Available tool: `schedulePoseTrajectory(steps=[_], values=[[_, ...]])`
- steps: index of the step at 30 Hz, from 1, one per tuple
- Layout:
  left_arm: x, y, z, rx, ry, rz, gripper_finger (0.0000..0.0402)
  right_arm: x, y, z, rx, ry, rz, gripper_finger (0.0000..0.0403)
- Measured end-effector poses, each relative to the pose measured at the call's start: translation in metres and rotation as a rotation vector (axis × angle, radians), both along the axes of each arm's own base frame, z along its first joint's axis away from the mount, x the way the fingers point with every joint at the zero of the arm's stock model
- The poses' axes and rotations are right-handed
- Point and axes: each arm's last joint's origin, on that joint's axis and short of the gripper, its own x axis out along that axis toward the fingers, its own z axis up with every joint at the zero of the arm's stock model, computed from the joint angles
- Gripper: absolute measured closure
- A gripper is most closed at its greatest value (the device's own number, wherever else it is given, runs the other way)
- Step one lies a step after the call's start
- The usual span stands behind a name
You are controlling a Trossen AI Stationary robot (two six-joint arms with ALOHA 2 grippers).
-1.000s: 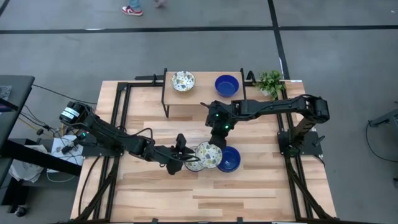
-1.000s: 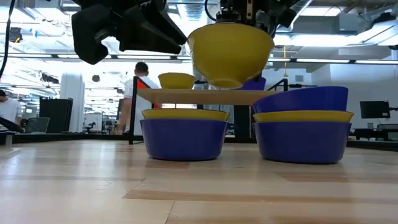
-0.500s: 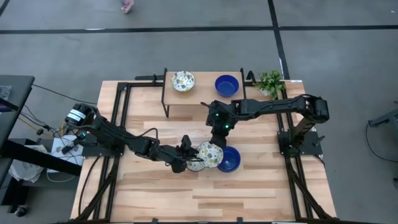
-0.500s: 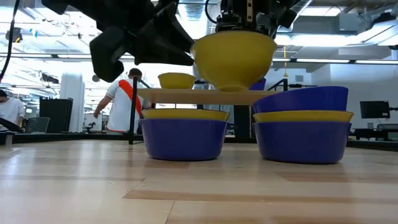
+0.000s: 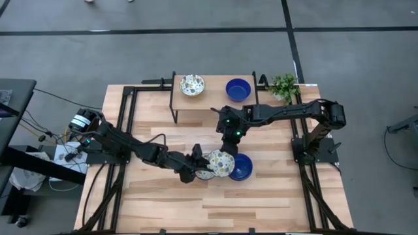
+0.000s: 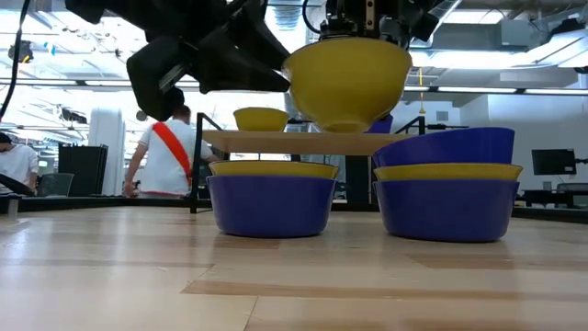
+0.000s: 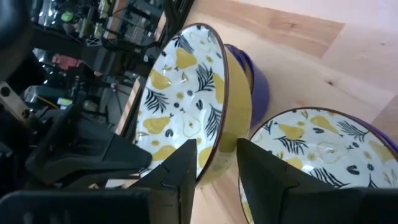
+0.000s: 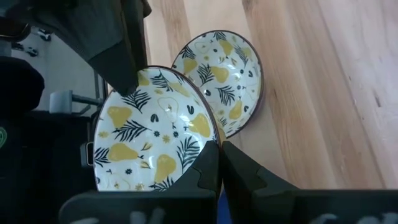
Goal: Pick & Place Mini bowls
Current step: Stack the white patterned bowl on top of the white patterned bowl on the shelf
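Held bowl: up in the air over the two table stacks, likely mid handover between arms.
Right gripper: fingers clamped on its rim, one inside, one outside.
Left gripper: fingers spread, straddling the rim on the other side, not yet closed.
Stacks: blue and patterned bowls nested on the table.
Shelf: two more bowls at the back.

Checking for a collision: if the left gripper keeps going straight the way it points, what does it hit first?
Probably the pear-patterned bowl held up by the right gripper; its rim sits just ahead of the open left gripper.
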Motion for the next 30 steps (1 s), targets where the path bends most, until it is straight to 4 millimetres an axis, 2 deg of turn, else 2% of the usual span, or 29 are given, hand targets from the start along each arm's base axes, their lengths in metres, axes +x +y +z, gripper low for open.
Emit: schedulePoseTrajectory(steps=[15, 21, 30], values=[[0.006, 0.014, 0.0, -0.049, 0.011, -0.092, 0.0301, 0.0, 0.0, 0.0, 0.018, -0.002, 0.004, 0.0403], [0.006, 0.015, 0.0, -0.056, 0.009, -0.106, 0.0325, 0.001, 0.0, 0.0, 0.02, -0.004, 0.004, 0.0403], [0.007, 0.013, 0.002, -0.072, 0.0, -0.154, 0.038, 0.002, 0.0, 0.002, 0.036, -0.023, 0.009, 0.0403]])
